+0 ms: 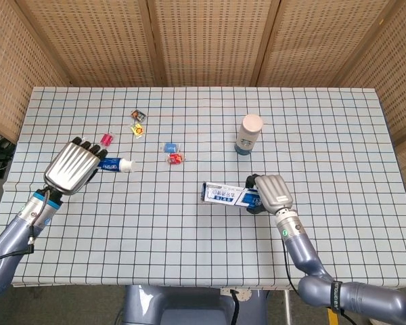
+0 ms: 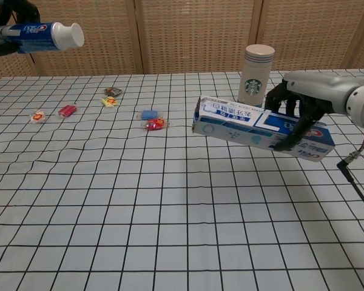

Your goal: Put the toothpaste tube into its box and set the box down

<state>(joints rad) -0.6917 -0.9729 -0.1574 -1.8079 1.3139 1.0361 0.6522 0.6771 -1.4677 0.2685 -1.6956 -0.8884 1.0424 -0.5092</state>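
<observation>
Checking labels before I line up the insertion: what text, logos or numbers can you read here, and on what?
Tumbler: round green emblem, no words legible.
Toothpaste box, held by right hand: blue print, too blurred to read.
Toothpaste tube, held by left hand: white lettering, unreadable.
Candy wrappers: too small.

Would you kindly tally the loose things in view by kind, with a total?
Toothpaste tube: 1
Box: 1
Tumbler: 1
Small wrapped sweets: 6, namely
Total: 9
</observation>
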